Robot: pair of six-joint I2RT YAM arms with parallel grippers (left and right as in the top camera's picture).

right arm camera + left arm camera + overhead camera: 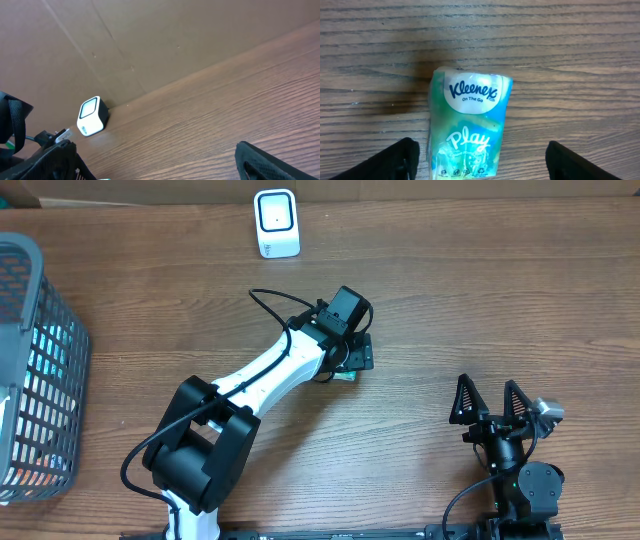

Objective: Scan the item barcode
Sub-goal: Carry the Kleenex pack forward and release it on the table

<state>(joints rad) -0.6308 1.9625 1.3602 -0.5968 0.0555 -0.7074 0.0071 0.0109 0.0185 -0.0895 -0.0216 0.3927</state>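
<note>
- The two black fingers (395, 161) of my left gripper (487, 162) are nearest my wrist camera. They sit at the bottom corners of the view, spread wide and clasping nothing.
- Between them lies the green-and-blue soft plastic pack of Kleenex pocket tissues (470, 125), flat on the brown wooden table (580, 75). Its printed face is up and the white "Kleenex On The Go" oval is at the end away from me.
- My left-hand finger is just beside the pack's edge, and the other finger stands well clear of it. Neither appears to press on it.
- Seen from overhead, my left arm (265, 375) reaches to the middle of the table, and only a sliver of the pack shows beneath the gripper.
- My right gripper (490, 405) sits near the front edge, well apart from the pack, with its jaws fully spread and empty.
- The small white box-shaped barcode scanner (276, 223) with a dark window stands at the far edge, well beyond the pack.
- A grey mesh basket (40, 360) sits at the table's far left.
</note>
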